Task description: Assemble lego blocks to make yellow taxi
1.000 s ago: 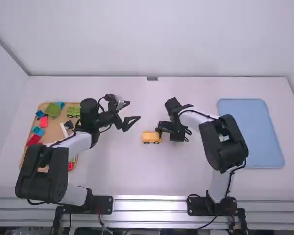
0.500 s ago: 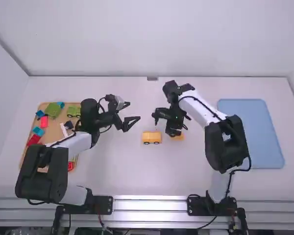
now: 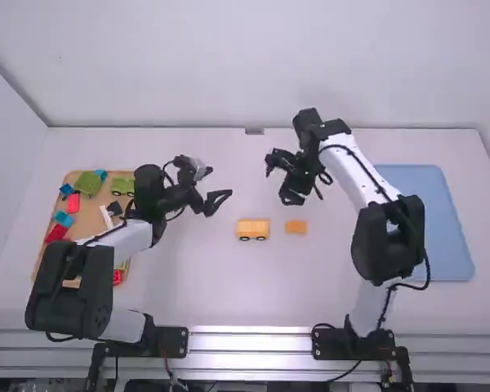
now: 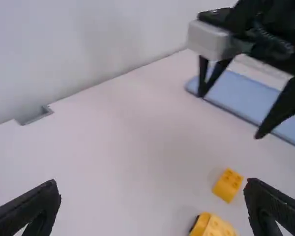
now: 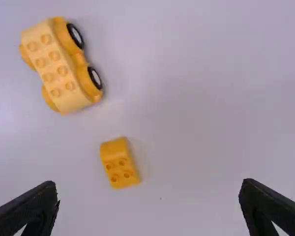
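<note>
Yellow block [image 5: 120, 163]: near the wheeled base [image 5: 61, 66], likely light, stiff; I'd pinch those flat sides!
Left gripper [image 4: 151, 183], right gripper [image 5: 148, 183]: both my jaws wide, empty!

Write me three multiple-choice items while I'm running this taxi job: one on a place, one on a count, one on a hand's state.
1. Where is the small yellow block?
A on the blue tray
B among the coloured blocks
C on the table, near the wheeled yellow piece

2. How many studs top the small yellow block?
A two
B four
C eight

3. How is the right hand?
A open and empty
B shut on the small yellow block
C shut on the wheeled yellow piece

Key:
1 C: the high view shows a gap between the two pieces on the table.
2 B: the right wrist view shows two rows of two.
3 A: its fingers stand wide apart with nothing between them.
</note>
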Controlling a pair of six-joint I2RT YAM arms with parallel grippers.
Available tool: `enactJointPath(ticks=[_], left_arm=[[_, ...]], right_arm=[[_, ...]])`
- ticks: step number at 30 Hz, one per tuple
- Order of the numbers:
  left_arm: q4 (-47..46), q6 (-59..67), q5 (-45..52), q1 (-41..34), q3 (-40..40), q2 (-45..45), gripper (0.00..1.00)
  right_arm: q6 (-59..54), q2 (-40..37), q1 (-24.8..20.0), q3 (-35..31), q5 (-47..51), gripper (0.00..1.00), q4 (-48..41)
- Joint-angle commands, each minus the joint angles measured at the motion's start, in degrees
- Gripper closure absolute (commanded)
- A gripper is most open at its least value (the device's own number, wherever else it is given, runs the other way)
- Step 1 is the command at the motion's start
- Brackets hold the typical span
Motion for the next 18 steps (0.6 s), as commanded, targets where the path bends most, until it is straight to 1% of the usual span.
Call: enactJointPath(ticks=[1,4,5,6,8,10,12,15,18], left_arm=[[-0.46,0.42,-5.49,-0.07,-0.31,0.15,0.01],[-0.79,0.39,-6.67,-0.07,-0.33,0.17,0.01],[-0.81,0.39,-6.49,-0.04,-0.33,0.17,0.01],[-0.81,0.39,-6.45,-0.07,-0.33,0.17,0.01],[-0.79,0.39,-6.47,-0.07,-0.33,0.17,0.01],[-0.76,0.42,-6.47,-0.07,-0.33,0.17,0.01],[-0.76,0.42,-6.49,-0.07,-0.33,0.17,0.01],[-0.76,0.42,-6.47,-0.07,-0.33,0.17,0.01],[-0.76,0.42,-6.51,-0.07,-0.31,0.17,0.01]], right_arm=[[-0.85,-3.37,-0.9,-1.4,-4.07,0.02,0.26],[-0.63,-4.42,-1.84,-5.25,-5.44,0.02,3.41],[-0.33,-5.49,-2.36,-8.55,-6.36,0.02,6.25],[0.09,-5.99,-2.6,-10.01,-6.56,0.02,7.61],[2.58,-8.57,-3.72,-16.85,-6.71,0.02,14.49],[2.64,-10.12,-4.39,-20.63,-7.17,0.02,18.34],[2.12,-12.48,-5.66,-26.34,-9.11,0.02,24.41],[2.16,-13.99,-7.04,-30.91,-9.55,0.02,30.1],[2.19,-14.32,-8.57,-35.8,-9.2,0.02,37.79]])
